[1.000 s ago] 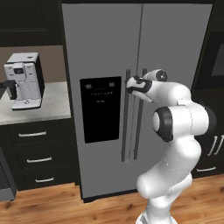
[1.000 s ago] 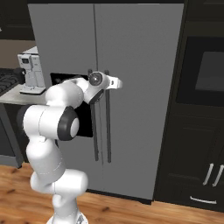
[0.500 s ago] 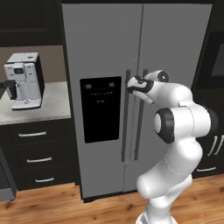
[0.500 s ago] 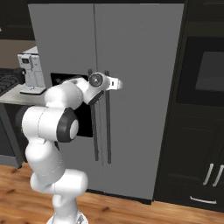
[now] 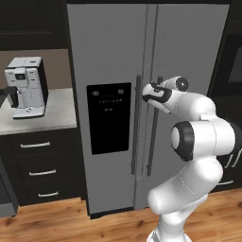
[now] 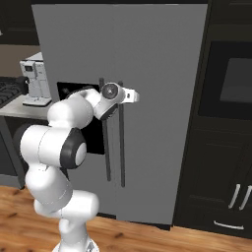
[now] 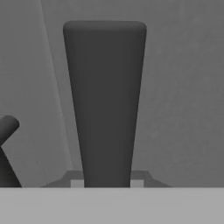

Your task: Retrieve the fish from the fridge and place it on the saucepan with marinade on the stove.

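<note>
The tall grey fridge (image 5: 113, 56) stands with its right door slightly open and its left door closed, its black dispenser panel (image 5: 109, 118) on the left door. My gripper (image 5: 150, 92) is at the upper part of the right door's long vertical handle (image 5: 152, 142). In the hand view that dark handle (image 7: 105, 100) runs up between my fingertips (image 7: 77, 183), and the gripper (image 7: 106, 183) is shut on it. The left door's handle (image 7: 5, 131) shows beside it. The fish is hidden behind the doors. A corner of the stove (image 6: 6, 91) shows at the far left; the saucepan and marinade are out of view.
A white coffee machine (image 5: 26, 87) stands on the grey counter (image 5: 56, 113) left of the fridge, above dark drawers (image 5: 35, 165). Dark cabinets with a built-in oven (image 6: 231, 83) stand right of the fridge. The floor is wood (image 5: 71, 222).
</note>
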Motion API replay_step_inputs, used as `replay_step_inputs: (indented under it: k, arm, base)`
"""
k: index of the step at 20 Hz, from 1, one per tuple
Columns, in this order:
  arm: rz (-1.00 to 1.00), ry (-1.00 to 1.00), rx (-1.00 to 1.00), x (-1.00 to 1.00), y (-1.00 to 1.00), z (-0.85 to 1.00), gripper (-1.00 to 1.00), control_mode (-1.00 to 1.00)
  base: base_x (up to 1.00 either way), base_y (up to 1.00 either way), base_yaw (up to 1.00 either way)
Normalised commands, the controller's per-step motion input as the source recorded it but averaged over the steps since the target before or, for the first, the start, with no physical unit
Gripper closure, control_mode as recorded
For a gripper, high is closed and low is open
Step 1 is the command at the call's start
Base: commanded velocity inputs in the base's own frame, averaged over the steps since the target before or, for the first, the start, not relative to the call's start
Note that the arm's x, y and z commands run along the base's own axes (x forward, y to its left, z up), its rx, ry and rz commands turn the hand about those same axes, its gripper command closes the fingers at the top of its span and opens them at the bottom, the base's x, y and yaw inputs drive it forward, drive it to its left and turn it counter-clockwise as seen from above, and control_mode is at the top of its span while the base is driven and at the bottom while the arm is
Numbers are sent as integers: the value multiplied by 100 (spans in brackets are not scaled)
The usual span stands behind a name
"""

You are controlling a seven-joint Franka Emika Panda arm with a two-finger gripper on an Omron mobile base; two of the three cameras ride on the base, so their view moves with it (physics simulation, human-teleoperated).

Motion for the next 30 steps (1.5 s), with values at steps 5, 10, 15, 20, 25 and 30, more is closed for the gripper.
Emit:
replay_step_inputs:
  k: [5, 10, 15, 20, 25, 30]
  arm:
    - [4, 6, 0, -6, -15, 0, 100, -100]
    - [5, 6, 0, -23, -18, -10, 100, -100]
    - [8, 5, 0, -35, -27, -19, 100, -100]
    - [10, 5, 0, -29, -29, -25, 100, -100]
    - [13, 5, 0, -24, -34, -29, 100, -100]
    - [14, 6, 0, -30, -36, -33, 100, -100]
  base:
    - [0, 0, 0]
    - [0, 0, 0]
    - [0, 0, 0]
    - [0, 0, 0]
    - [0, 0, 0]
    - [0, 0, 0]
